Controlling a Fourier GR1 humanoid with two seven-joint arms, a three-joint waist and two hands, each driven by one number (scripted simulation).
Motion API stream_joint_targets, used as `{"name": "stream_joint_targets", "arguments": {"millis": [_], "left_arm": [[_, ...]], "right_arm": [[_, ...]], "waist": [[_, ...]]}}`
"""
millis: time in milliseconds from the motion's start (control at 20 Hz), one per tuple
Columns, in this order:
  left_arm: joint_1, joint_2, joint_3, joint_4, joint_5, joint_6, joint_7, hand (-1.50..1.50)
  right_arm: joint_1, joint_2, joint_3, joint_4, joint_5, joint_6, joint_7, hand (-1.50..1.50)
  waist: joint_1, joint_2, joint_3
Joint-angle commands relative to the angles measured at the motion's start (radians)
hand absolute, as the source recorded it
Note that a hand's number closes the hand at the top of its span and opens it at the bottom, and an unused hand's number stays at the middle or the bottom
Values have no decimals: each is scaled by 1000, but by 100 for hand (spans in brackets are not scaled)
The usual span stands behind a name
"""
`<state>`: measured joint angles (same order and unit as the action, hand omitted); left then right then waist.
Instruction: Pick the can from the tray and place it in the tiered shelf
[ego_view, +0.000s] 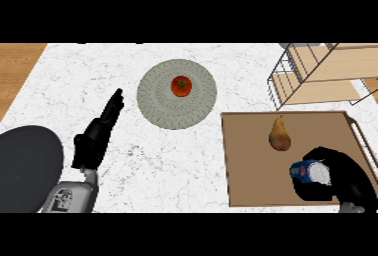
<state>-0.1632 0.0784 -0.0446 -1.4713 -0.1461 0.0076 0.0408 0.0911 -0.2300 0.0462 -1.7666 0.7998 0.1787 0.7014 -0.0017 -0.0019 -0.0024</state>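
- the right hand (341, 172) curls round the can (310, 171), low on the tray (244, 150), near its right side.
- a pear (278, 134) lies on the tray too, just above the can.
- the left hand (100, 132) is over the counter (88, 80), fingers straight & together, holding nothing.
- a tomato (181, 85) sits on a round placemat.
- the tiered shelf (325, 75) is at the top right.

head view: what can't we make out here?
- Can: mostly hidden by the right hand curled round it; label unreadable.
- Shelf: cut off by the top and right edges; tiers not all visible.
- Tray: near right corner hidden by the hand.
- Left hand: edge-on.
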Motion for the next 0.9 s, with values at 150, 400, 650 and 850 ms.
{"name": "stream_joint_targets", "arguments": {"millis": [150,400,650,850], "left_arm": [[4,-5,-16,-1,10,-27,-6,0],[42,29,11,-39,30,-53,1,0],[54,1,-5,-35,-9,-4,-14,0],[15,0,-3,-54,6,-18,39,0]], "right_arm": [[-67,24,256,29,89,35,-158,150],[-31,84,375,11,155,-47,-219,150],[-13,180,315,-138,8,-122,-257,150],[-25,149,265,-307,-21,-104,-254,150]], "waist": [[22,3,2],[5,0,3],[-3,-3,3],[-4,-2,3]]}}
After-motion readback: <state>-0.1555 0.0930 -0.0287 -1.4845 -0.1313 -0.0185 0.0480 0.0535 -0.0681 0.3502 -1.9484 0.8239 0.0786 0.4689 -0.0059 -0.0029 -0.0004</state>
